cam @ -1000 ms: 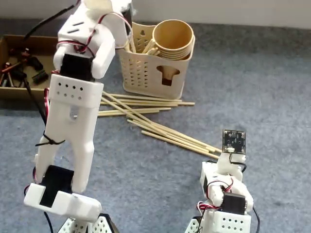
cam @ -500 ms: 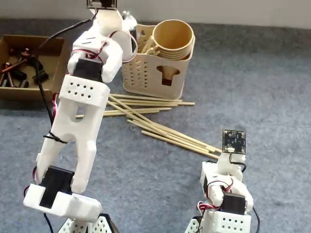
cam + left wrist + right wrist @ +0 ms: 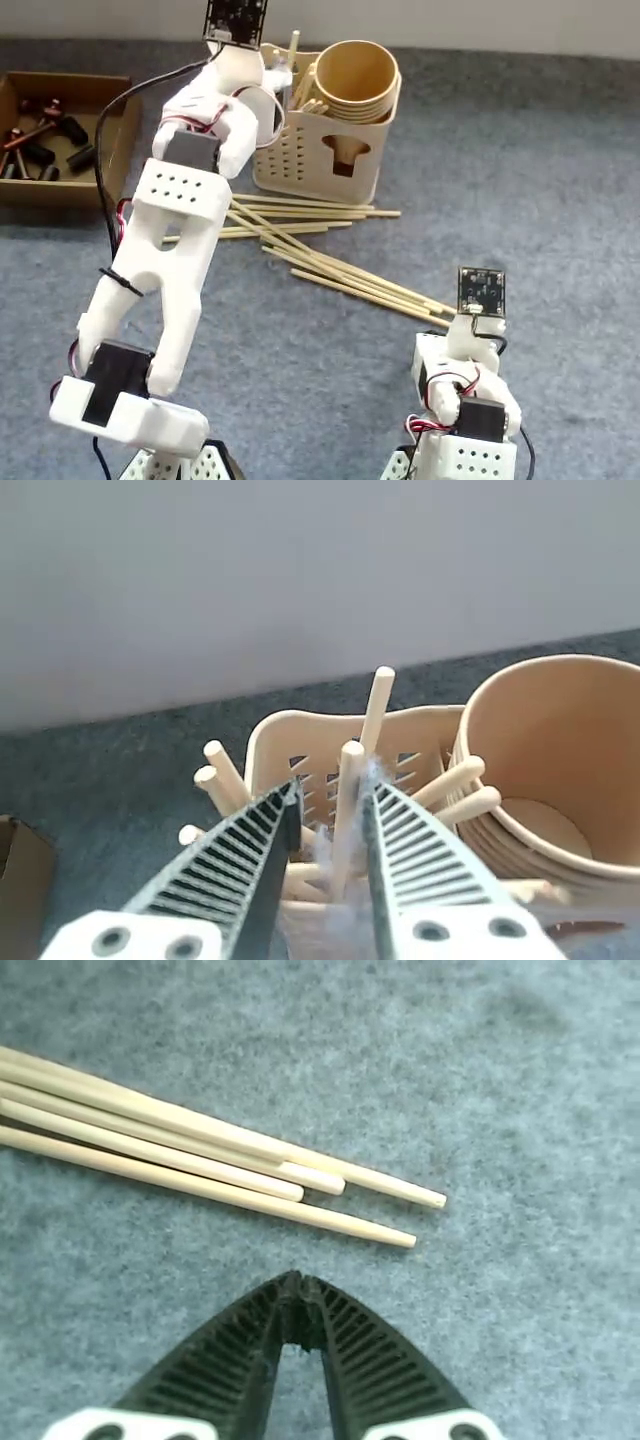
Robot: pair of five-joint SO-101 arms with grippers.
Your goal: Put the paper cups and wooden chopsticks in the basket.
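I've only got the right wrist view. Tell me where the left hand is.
Observer: The left hand is over the basket, with a chopstick upright at it.
Operator: Report on the cups.
Observer: The cups sit stacked in the basket.
Operator: Say where my sticks lead.
Observer: Those chopsticks fan out across the table toward the basket's front.

Soft, even light — only faint shadows under the chopsticks [image 3: 200, 1155], a bright pale wall [image 3: 300, 570].
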